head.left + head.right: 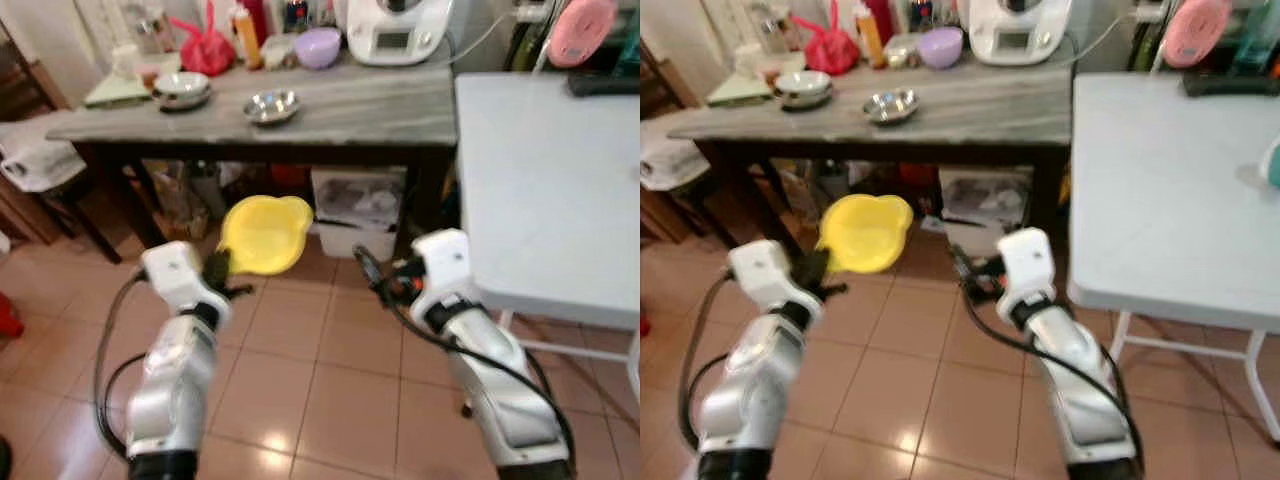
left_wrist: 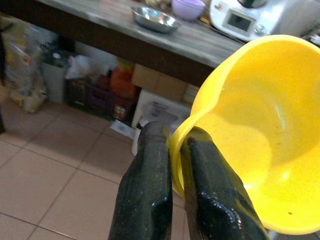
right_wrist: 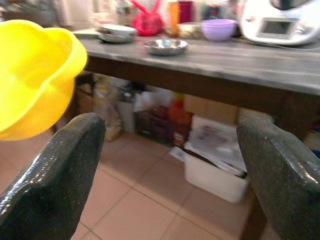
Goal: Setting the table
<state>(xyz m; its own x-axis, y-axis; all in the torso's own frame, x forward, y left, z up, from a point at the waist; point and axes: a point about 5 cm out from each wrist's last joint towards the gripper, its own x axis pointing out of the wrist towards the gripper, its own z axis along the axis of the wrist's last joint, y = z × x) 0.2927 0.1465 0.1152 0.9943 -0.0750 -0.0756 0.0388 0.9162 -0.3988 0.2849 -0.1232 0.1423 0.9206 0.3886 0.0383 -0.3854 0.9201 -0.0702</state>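
nearest the camera, the two silver arms reach forward over the terracotta tiled floor (image 1: 300,390), their lower parts cut off by the frame edge. the left gripper (image 2: 172,150) is clenched on the rim of a yellow plastic bowl with a wavy lip (image 1: 264,233); the rim runs between the two black fingers (image 2: 145,195), and the bowl is held in the air over the floor, short of the counter, tilted so its hollow faces the camera. its far edge is cut off in the left wrist view. the right gripper (image 3: 170,150) hangs released beside it, its fingers wide apart with nothing between them. to the right stands a white folding table (image 1: 550,190). beyond, the grey marbled counter (image 1: 380,110) on dark legs carries a small steel dish (image 1: 271,106), a steel bowl (image 1: 182,90), a lilac bowl (image 1: 318,46), a red bag (image 1: 205,48) and a white kitchen machine (image 1: 400,30), partly cut off. the boxes and bags under the counter are in shadow, hard to make out.
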